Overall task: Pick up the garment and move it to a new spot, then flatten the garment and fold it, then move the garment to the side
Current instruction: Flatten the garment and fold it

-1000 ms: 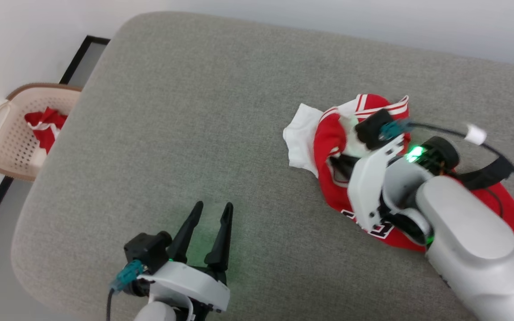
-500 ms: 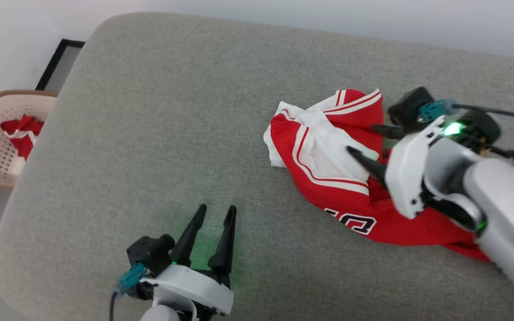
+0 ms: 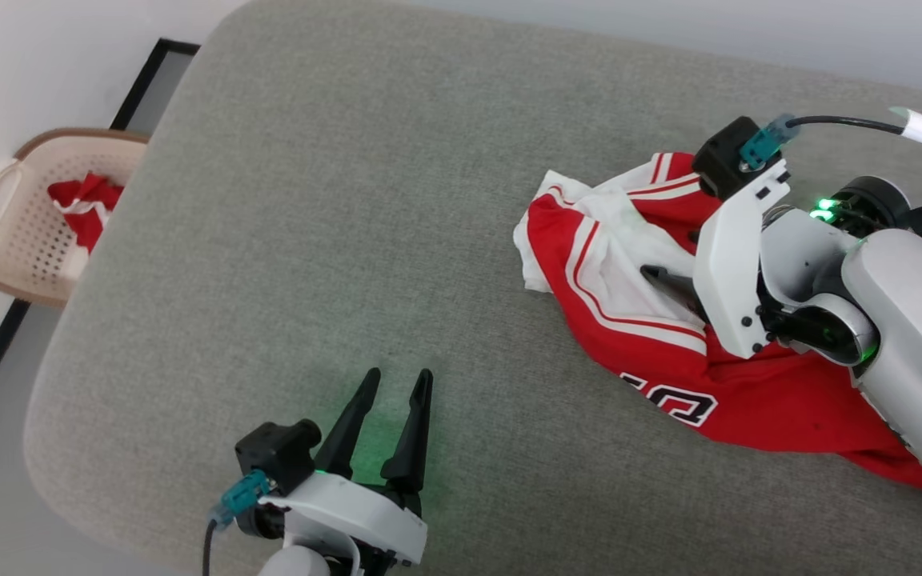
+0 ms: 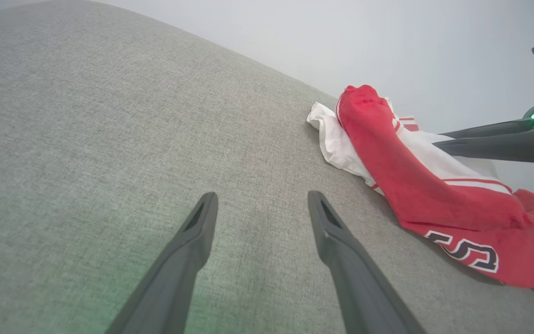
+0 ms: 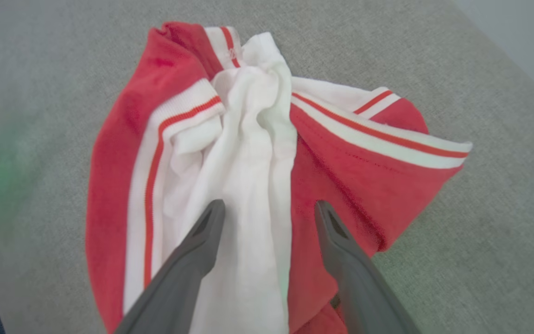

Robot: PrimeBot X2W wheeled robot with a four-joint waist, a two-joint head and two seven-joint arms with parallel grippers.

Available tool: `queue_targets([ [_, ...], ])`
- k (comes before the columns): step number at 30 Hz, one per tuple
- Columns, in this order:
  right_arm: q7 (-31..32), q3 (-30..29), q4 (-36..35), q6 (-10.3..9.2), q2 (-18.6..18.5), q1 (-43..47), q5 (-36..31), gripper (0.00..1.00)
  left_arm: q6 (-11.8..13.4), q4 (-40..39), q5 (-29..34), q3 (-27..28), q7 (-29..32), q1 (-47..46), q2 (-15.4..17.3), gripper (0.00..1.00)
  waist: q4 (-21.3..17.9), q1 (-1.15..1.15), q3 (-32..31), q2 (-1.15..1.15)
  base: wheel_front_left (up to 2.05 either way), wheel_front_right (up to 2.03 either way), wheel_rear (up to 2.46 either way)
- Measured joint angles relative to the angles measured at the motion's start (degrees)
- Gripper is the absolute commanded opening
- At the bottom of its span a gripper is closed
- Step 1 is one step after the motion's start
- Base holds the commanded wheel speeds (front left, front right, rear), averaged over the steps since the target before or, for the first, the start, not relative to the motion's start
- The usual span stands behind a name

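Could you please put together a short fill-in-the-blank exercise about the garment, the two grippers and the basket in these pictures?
1. The garment lies crumpled on a ____ upholstered surface.
2. The right gripper is over the garment's white fabric with its jaws ____.
3. The left gripper points along the bare surface and holds ____.
4. The beige basket holds cloth that is white and ____.

Missing words: grey; open; nothing; red.
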Motion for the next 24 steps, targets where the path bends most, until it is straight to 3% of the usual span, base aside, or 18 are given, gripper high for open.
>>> queue_targets([
  [12, 1.22, 4.7, 0.91, 0.0, 0.33, -1.96, 1.65, 1.0, 0.0, 0.34, -1.91, -1.14, 0.0, -0.04, -0.11, 1.0, 0.95, 0.0, 0.28, 0.0, 0.0, 0.0, 0.0],
  [13, 1.14, 5.02, 0.89, 0.0, 0.24, -2.08, 1.76, 0.84, 0.0, 0.36, -2.1, -1.13, 0.0, -0.04, -0.11, 1.0, 0.91, 0.0, 0.23, 0.0, 0.0, 0.0, 0.0],
  [14, 1.08, 5.37, 0.89, 0.0, 0.18, -2.33, 2.07, 0.45, 0.0, 0.36, -2.22, -1.13, 0.0, -0.05, -0.11, 1.0, 0.86, 0.0, 0.2, 0.0, 0.0, 0.0, 0.0],
  [16, 0.89, 6.08, 1.02, 0.0, 0.01, -2.77, 2.11, 0.2, 0.0, 0.37, -2.24, -1.22, 0.0, -0.23, -0.12, 1.0, 0.82, 0.0, 0.11, 0.0, 0.0, 0.0, 0.0],
  [17, 0.82, 6.34, 1.11, 0.0, -0.07, -2.98, 2.11, 0.0, 0.0, 0.35, -2.3, -1.3, 0.0, -0.33, -0.11, 1.0, 0.79, 0.0, 0.08, 0.0, 0.0, 0.0, 0.0],
  [24, -0.26, 7.72, 2.05, 0.0, -0.44, -3.46, 3.12, 0.0, 0.0, 0.36, -2.76, -1.55, 0.0, -0.38, -0.12, 1.0, 0.64, 0.0, 0.11, 0.0, 0.0, 0.0, 0.0],
])
